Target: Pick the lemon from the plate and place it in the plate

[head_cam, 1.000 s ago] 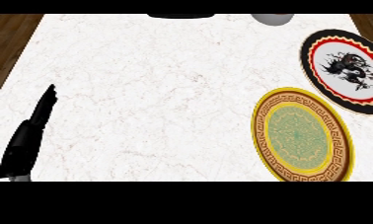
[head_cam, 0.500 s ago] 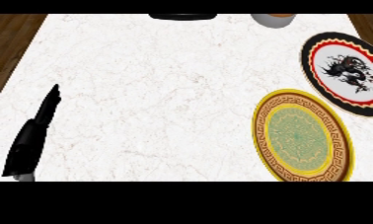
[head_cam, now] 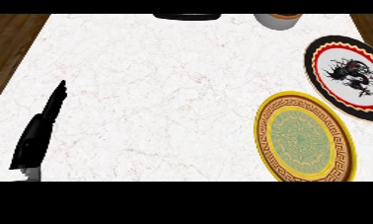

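Observation:
Two plates lie at the right of the white marble counter (head_cam: pixel 167 85). The nearer one is a yellow plate (head_cam: pixel 304 138) with a green patterned centre. Beyond it, cut by the right edge, sits a black-rimmed plate (head_cam: pixel 345 80) with a red ring and a dark dragon figure on white. No lemon shows on either plate or anywhere on the counter. My left hand (head_cam: pixel 40 131) rests at the lower left, seen edge-on with its fingers straight and pointing up, holding nothing. My right hand does not show.
A grey cup (head_cam: pixel 278 20) stands at the counter's far edge, right of centre. A dark flat object (head_cam: pixel 187 16) lies at the far edge in the middle. Brown wooden floor (head_cam: pixel 18 35) shows past the counter's left side.
The view has shifted slightly, so the cup shows more at the top. My left hand has stayed at the lower left with straight fingers.

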Motion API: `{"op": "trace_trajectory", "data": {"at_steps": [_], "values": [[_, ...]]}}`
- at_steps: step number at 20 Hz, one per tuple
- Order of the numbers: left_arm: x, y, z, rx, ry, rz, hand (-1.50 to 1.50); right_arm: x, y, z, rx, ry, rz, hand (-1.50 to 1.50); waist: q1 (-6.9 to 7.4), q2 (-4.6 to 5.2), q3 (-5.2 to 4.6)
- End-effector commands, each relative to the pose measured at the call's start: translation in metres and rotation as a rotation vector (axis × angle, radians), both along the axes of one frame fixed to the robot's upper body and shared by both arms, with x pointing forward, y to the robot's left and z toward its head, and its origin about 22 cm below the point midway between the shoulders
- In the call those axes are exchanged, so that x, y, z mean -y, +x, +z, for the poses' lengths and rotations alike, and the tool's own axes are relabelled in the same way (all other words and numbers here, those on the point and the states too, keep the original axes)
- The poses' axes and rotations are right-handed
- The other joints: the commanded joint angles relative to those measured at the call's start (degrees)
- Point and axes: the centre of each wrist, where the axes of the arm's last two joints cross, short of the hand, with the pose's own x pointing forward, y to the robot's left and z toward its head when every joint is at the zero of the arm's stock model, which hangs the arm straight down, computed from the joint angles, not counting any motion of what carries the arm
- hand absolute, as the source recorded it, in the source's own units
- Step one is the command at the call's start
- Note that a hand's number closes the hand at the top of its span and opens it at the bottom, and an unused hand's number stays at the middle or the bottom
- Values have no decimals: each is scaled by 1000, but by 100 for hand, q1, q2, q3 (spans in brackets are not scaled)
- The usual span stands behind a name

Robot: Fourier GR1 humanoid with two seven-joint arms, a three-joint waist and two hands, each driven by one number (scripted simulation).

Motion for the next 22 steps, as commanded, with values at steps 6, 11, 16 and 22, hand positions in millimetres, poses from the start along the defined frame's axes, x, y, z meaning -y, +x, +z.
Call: {"op": "trace_trajectory", "data": {"at_steps": [6,11,16,22], "values": [[-7,-1,5,-14,-6,-9,0,-39,62,1,-71,87,150,150,14,-26,-23],[2,-3,9,-23,-10,-19,0,-78,100,-35,-187,73,175,150,33,-25,-23],[4,-3,4,-21,1,-10,0,-110,125,-60,-271,43,189,150,31,-13,-22],[2,0,-2,-11,-7,4,0,-134,125,-113,-377,25,233,150,14,7,-18]]}}
